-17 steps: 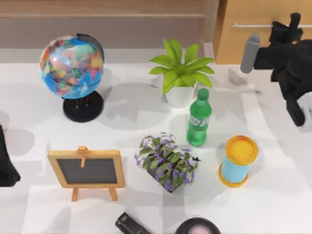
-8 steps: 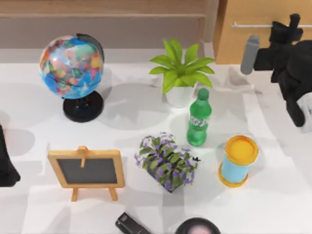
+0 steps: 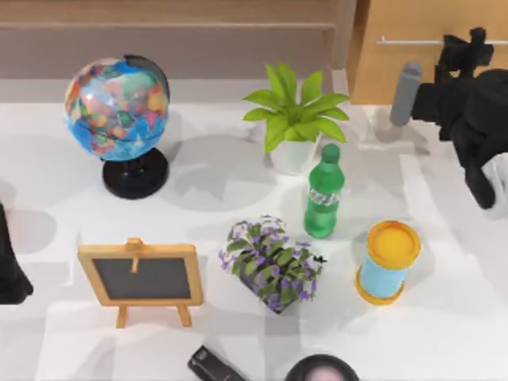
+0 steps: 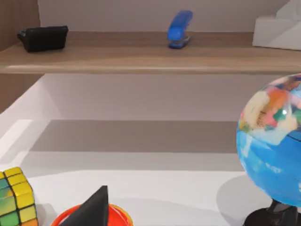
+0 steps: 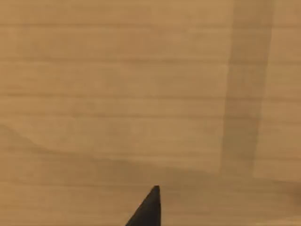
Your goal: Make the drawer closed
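Reaching toward the far right corner of the bench, my right pincer (image 3: 468, 44) sits at the tan wooden front of the drawer (image 3: 413, 71), right by its thin silver bar handle (image 3: 409, 40). I cannot tell whether its fingers are apart or together: from above they are a dark mass against the panel, and the right wrist view gives just one black fingertip (image 5: 146, 209) with the wood grain of the drawer front (image 5: 117, 94) close behind it. A grey cylinder on the arm (image 3: 405, 94) juts out toward the left of the pincer.

The drawer itself stands at the back right, beside the edge of a long wooden shelf (image 3: 167, 24).

Moving outward across the white bench (image 3: 71, 341): a green leafy plant in a white pot (image 3: 294, 119), a green bottle (image 3: 323, 194) just in front of it, a blue canister with an orange lid (image 3: 387, 260) to its right, and a purple-flowered plant (image 3: 272, 263) to its left. Farther left stand a small framed chalkboard easel (image 3: 141, 278) and a globe (image 3: 119, 111) on a black base.

My left arm (image 3: 9, 262) is parked at the left edge; its wrist view shows the globe (image 4: 275, 155), a colour cube (image 4: 16, 195) and a blue stapler (image 4: 180, 29) on the shelf.
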Motion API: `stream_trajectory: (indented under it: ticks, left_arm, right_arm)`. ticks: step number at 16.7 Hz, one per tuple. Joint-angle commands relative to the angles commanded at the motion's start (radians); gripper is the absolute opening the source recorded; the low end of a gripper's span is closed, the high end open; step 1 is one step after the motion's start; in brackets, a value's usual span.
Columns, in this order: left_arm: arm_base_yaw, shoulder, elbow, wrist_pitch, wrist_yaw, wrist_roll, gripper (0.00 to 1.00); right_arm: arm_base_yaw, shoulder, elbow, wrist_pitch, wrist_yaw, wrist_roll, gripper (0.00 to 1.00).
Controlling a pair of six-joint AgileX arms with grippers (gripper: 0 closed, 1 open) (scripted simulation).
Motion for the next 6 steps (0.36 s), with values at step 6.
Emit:
stream_trajectory:
  ticks: [6]
  left_arm:
    - [0.000,0.000,0.000,0.000,0.000,0.000,1.00]
  right_arm:
    - [0.000,0.000,0.000,0.000,0.000,0.000,1.00]
